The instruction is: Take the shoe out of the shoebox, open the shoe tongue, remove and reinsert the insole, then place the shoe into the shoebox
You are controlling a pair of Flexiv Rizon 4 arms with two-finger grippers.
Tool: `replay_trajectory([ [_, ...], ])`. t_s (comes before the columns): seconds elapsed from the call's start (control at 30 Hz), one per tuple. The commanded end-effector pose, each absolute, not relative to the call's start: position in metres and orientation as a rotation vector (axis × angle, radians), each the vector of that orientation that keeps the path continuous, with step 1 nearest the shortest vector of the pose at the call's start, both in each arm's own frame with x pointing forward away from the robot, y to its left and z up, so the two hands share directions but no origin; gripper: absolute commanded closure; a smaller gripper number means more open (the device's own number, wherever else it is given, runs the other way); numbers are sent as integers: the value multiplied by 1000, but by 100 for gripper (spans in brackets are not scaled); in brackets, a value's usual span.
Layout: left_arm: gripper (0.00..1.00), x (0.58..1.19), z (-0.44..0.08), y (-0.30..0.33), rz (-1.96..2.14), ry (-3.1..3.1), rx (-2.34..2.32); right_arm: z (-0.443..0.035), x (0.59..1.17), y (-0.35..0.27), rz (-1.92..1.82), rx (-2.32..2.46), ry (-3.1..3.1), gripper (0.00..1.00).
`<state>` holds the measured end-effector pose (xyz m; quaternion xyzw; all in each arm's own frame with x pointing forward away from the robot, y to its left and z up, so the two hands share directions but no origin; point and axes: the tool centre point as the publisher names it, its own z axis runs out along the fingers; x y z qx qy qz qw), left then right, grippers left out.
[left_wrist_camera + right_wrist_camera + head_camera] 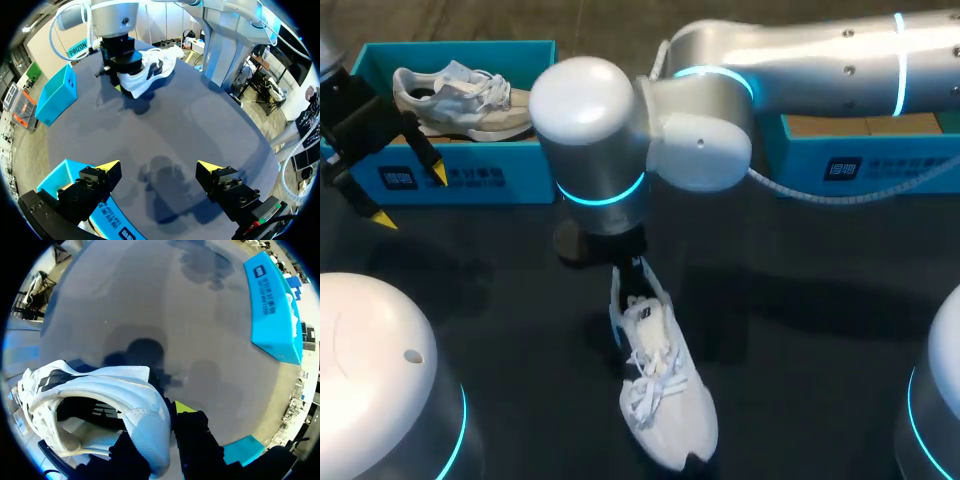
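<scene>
Status, by our reading: step one is complete and the remaining steps are pending.

The table [820, 330] carries two blue boxes along its far edge. The right arm [800, 50] reaches past the middle and stands over the work area; the left arm is parked at the far left.

The left box [460, 175] holds a second shoe [455, 100] standing upright. The right box [880, 160] shows only brown card inside, as far as we can see. We cannot tell which box the task's shoe came from.

The shoe [660, 390] is out of the box and is held over the table near the middle, well apart from both boxes, with its toe toward the robot.

The right gripper [165, 432] is clamped on the shoe's heel wall, one finger inside the collar and one outside. The left gripper [412, 197] hangs just in front of the left box with its fingers spread wide and nothing between them.

The laces [650, 385] look done up and the tongue [642, 315] lies flat, so we judge it not yet opened. The insole is not clearly visible; nothing lies loose on the table, so we take it as not yet removed. Left to do: open the tongue, cycle the insole, rebox the shoe.
</scene>
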<state>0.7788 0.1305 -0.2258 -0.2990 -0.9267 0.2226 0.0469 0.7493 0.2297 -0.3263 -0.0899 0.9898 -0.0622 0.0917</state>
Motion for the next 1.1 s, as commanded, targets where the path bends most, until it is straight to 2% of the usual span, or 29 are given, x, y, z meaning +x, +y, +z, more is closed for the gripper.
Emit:
replay_trajectory([
  [0.03, 0, 778, -226, 131, 676, -2829, -913, -290, 757, 224, -201, -270, 2926, 100],
  [0.17, 0, 778, -226, 131, 676, -2829, -913, -270, 774, 218, -172, -266, 2913, 100],
  [0.77, 0, 778, -226, 131, 676, -2829, -913, -270, 774, 218, -172, -266, 2913, 100],
  [1.1, 0, 778, -226, 131, 676, -2829, -913, -215, 850, 181, -195, -356, 2726, 100],
])
